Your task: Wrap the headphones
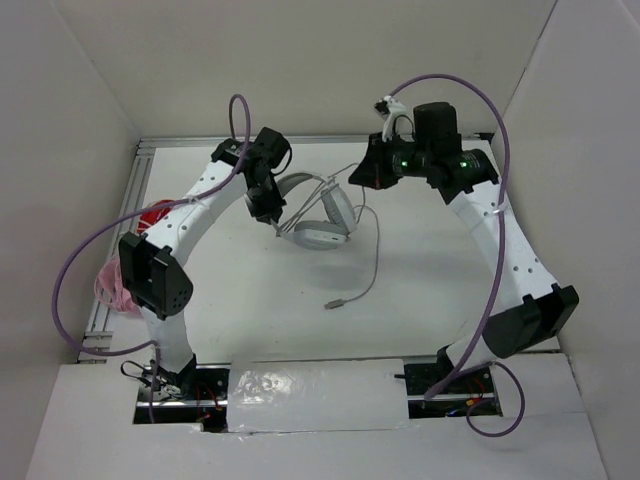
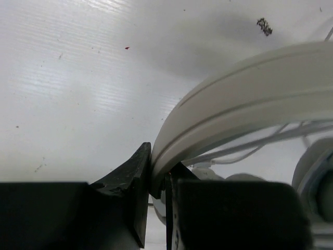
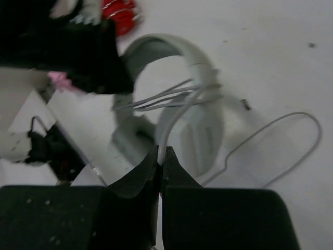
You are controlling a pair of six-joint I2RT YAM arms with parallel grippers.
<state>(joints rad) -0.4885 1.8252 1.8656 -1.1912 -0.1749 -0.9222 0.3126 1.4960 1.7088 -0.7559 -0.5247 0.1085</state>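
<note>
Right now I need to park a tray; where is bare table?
Free: the near middle of the table, between the arm bases and the cable plug, and the patch between cable and right arm. Crowded: far middle, where left gripper and right gripper grip the headphones; left edge, with red headphones and pink headphones.

One grey-white headphones (image 1: 322, 236); one red headphones (image 1: 155, 213), one pink headphones (image 1: 110, 285), seemingly; two pincers: left pincer (image 2: 156, 179), right pincer (image 3: 160, 161).

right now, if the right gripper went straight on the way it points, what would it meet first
Most likely an ear cup of the headphones, lying just beyond the right gripper, which is shut on the cable. Depth is unclear from the wrist view.
</note>
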